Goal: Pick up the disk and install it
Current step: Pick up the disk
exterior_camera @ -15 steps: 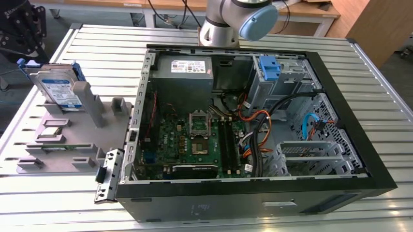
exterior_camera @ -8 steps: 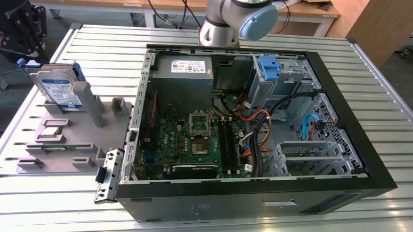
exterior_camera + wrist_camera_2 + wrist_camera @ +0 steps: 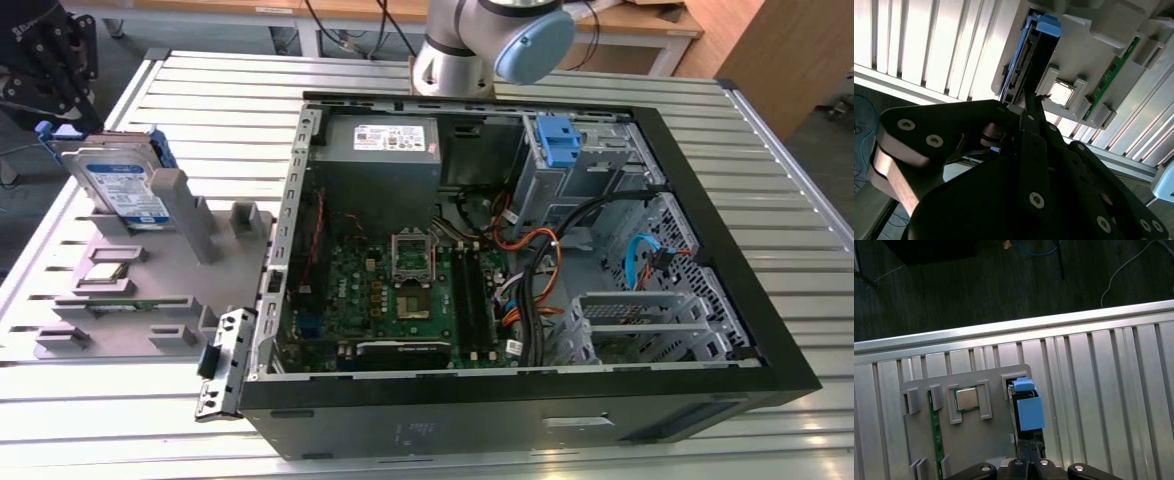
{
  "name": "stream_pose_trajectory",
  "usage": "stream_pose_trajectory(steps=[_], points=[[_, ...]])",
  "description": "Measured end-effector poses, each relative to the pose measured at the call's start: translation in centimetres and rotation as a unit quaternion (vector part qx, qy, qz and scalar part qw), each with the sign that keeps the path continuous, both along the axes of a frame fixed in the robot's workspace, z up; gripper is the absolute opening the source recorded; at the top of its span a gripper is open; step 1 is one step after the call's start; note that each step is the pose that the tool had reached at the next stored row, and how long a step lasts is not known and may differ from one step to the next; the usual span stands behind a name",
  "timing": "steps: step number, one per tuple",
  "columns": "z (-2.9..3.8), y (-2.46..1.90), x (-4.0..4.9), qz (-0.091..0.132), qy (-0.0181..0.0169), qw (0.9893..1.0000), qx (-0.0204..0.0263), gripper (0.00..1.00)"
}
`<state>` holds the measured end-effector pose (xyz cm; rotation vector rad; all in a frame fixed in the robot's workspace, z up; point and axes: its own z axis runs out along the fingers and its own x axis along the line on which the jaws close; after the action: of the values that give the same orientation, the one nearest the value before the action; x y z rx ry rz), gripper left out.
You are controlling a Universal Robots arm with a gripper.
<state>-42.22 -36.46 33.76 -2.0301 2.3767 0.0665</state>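
Disk [image 3: 118,185] standing on edge in a slot at one corner of a grey holder tray [image 3: 174,300], its blue-and-white label facing the exterior view and blue rails along its sides. The tray lies on the slatted metal counter [image 3: 214,100], at the exterior view's left of the open computer case [image 3: 534,400] and just beside it. In both wrist views the disk [image 3: 1024,412] [image 3: 1026,55] is seen edge-on, with a processor chip [image 3: 968,398] [image 3: 1059,92] in the neighbouring pocket of the tray and a green memory stick [image 3: 932,420] [image 3: 1114,70] held on edge beyond the chip. The hand [image 3: 1027,445] [image 3: 1032,100] hangs over one end of the disk's upper edge, its black fingers drawn together to a narrow seam with nothing between them; whether the tips touch the disk cannot be told. Inside the case, the exterior view shows a grey power-supply box [image 3: 387,140], a green main board [image 3: 400,290], a bare blue bracket [image 3: 558,140] in the drive cage, and orange and blue cables. The arm's base [image 3: 467,40] stands on the counter behind the case.
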Motion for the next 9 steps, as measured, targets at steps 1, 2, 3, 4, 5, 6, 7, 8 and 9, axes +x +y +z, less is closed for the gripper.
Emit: stream_pose_trajectory(steps=[1, 2, 3, 4, 5, 6, 7, 8, 9], points=[[-0.02, 0.0, 0.02, 0.0, -0.0002, 1.0, 0.0001, 0.11], [-0.03, 0.0, 0.1, 0.0, -0.0002, 1.0, 0.0001, 0.11], [-0.03, 0.0, 0.18, 0.0, -0.0001, 1.0, 0.0001, 0.11], [-0.04, 0.0, 0.2, 0.0, -0.0001, 1.0, 0.0001, 0.11], [-0.04, 0.0, 0.2, 0.0, -0.0001, 1.0, 0.0001, 0.11], [-0.08, 0.0, 0.21, 0.0, -0.0001, 1.0, 0.0001, 0.11], [-0.13, 0.01, 0.21, 0.0, -0.0001, 1.0, 0.0001, 0.11], [-0.13, 0.0, 0.21, 0.0, -0.0001, 1.0, 0.0, 0.11], [-0.13, 0.0, 0.21, 0.0, 0.0, 1.0, 0.0, 0.11]])
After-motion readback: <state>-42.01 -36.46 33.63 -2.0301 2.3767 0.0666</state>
